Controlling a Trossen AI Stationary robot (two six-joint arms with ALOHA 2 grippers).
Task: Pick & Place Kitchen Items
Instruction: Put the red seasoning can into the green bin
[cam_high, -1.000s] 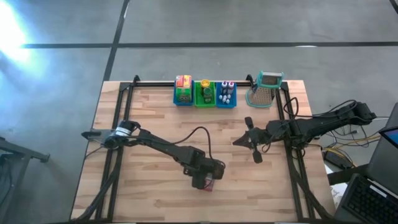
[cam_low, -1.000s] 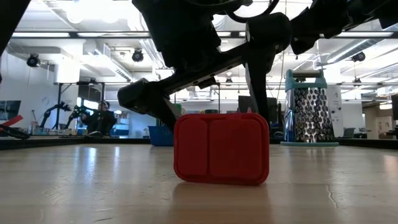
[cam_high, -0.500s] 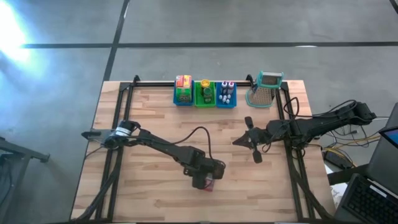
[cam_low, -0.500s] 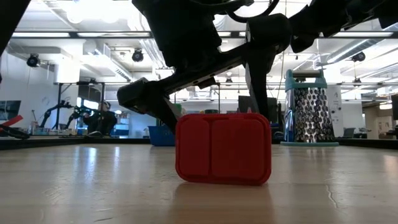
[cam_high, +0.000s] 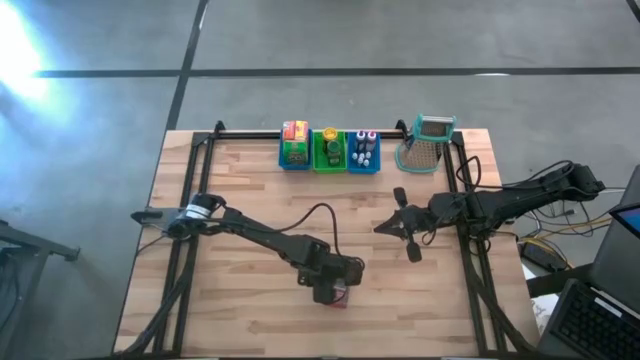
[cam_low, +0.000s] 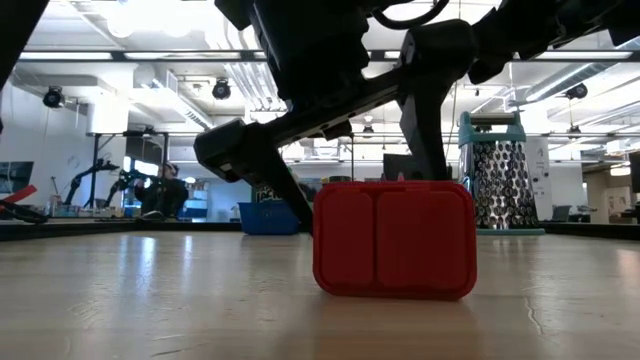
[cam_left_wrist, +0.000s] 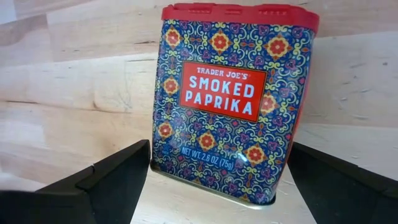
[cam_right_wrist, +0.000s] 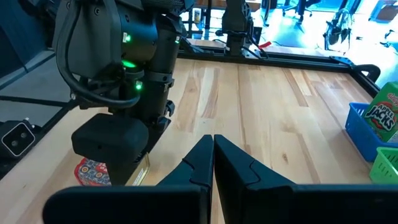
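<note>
Since the earlier frame the paprika tin (cam_low: 394, 238) has shifted a little to the right in the low view, and the left arm above it has shifted with it; the right arm has not moved.

The tin lies near the middle of the tabletop (cam_high: 250, 190), toward the near side, with its red lid pointing to the low camera and its label facing up. The left claw (cam_left_wrist: 211, 186) hangs over it with its fingers wide, one on each long side of the tin (cam_left_wrist: 227, 106). The fingers look close to the tin's sides, but whether they touch it cannot be told. This wide stance fits the broad body of the tin, so probably the claw is lining up for a grip across it.

The right claw (cam_right_wrist: 213, 163) is shut and holds nothing. It waits right of the middle of the tabletop, pointing toward the left arm, well apart from the tin.

At the far edge stand the bins (cam_high: 330, 150), already with boxes and bottles inside, and the grater (cam_high: 428, 145) to their right. Likely the tin should go to the bins.
</note>
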